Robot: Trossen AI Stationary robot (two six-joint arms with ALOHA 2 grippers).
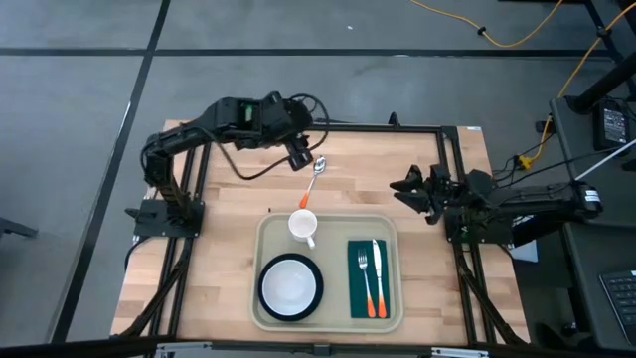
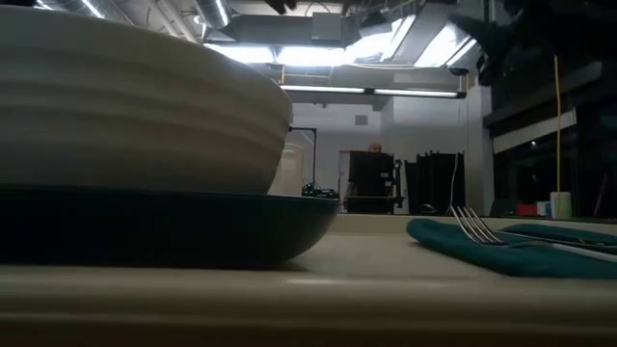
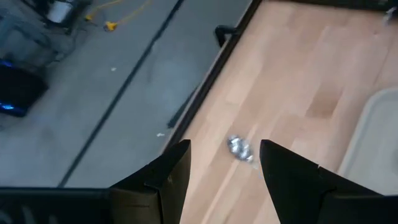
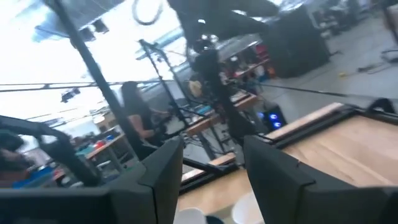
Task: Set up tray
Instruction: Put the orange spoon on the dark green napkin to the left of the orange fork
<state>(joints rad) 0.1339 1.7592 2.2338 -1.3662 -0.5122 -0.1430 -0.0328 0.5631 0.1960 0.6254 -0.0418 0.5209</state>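
Presently: left gripper [image 1: 301, 157], fingers spread and empty, poised above the spoon [image 1: 314, 179], apparently for pickup; tray [image 1: 268, 231] just beyond; right gripper [image 1: 405, 186] parted, waiting over the bench [image 1: 229, 199].

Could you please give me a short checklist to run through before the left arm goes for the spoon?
1. Left gripper open: ok, fingers apart in the left wrist view.
2. Shiny metal spoon reachable: ok, it lies on the wooden table below that gripper, outside the tray.
3. Spoon between the fingers: ok in the left wrist view, not yet gripped.
4. Large beige plastic tray has room: ok, bare floor beside the white mug.
5. Right gripper out of the way: ok, at the table's right edge.
6. Gripper height above the spoon: still well above it.
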